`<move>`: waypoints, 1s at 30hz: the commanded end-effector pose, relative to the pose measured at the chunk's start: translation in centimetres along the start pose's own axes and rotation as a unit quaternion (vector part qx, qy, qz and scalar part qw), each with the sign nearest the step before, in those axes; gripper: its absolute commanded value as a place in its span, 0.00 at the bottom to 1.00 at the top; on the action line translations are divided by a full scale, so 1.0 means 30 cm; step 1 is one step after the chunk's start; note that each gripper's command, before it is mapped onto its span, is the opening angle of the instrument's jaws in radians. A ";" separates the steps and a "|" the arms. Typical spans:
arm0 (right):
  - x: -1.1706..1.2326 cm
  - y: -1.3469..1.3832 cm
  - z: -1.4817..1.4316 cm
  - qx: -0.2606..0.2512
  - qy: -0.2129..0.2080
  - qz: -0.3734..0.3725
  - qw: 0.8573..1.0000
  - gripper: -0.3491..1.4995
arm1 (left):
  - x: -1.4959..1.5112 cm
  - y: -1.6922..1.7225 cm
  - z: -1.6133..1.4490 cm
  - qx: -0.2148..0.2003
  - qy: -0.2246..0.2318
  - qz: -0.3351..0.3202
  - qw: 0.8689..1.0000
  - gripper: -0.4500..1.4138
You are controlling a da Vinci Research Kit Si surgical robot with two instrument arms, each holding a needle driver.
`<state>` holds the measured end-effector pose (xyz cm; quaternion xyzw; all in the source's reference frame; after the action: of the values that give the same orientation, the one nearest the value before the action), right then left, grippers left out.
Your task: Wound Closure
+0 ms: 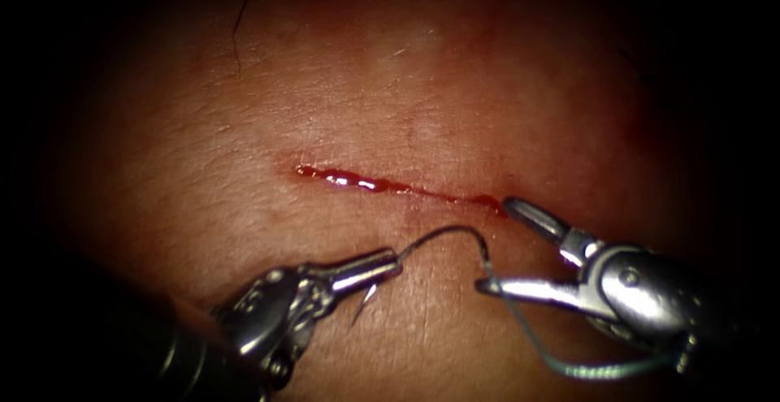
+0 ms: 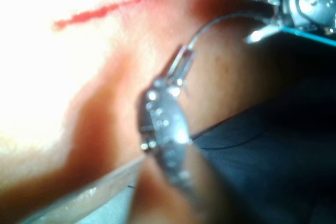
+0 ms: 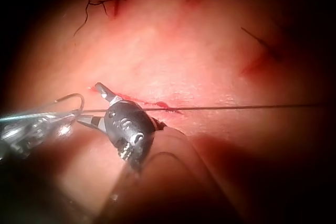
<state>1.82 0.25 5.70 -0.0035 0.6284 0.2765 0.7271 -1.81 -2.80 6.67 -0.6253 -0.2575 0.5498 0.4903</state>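
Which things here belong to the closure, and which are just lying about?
In use:
- needle, above the tissue, held by the left tool near its tip end
- right tool, jaws open around needle's tail end
- thread
- cut with red fluid

Lying about:
- dark thread ends at older cuts

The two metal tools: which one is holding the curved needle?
The left tool, jaws shut on the needle. The right tool stands open beside the thread.

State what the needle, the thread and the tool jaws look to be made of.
Needle: thin polished metal wire, glinting grey, held near its tip by the left tool. Thread: smooth teal strand, probably synthetic. Jaws of both tools: bright, mirror-like steel by their look; the right tool is open.
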 end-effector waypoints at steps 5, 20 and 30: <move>-0.0017 -0.0028 0.0035 0.003 0.004 0.001 1.000 0.87 | -0.005 0.002 0.002 -0.010 -0.007 -0.007 1.000 0.00; -0.0012 -0.0039 0.0033 -0.001 0.020 0.003 1.000 0.71 | -0.009 0.003 0.004 -0.021 -0.013 -0.010 1.000 0.00; -0.0022 -0.0055 0.0013 -0.004 0.014 -0.005 1.000 0.00 | -0.009 0.005 0.006 -0.022 -0.015 -0.011 1.000 0.00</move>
<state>1.83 0.13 5.67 -0.0146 0.6363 0.2750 0.7206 -2.08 -2.97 6.62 -0.6262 -0.2825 0.5472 0.4782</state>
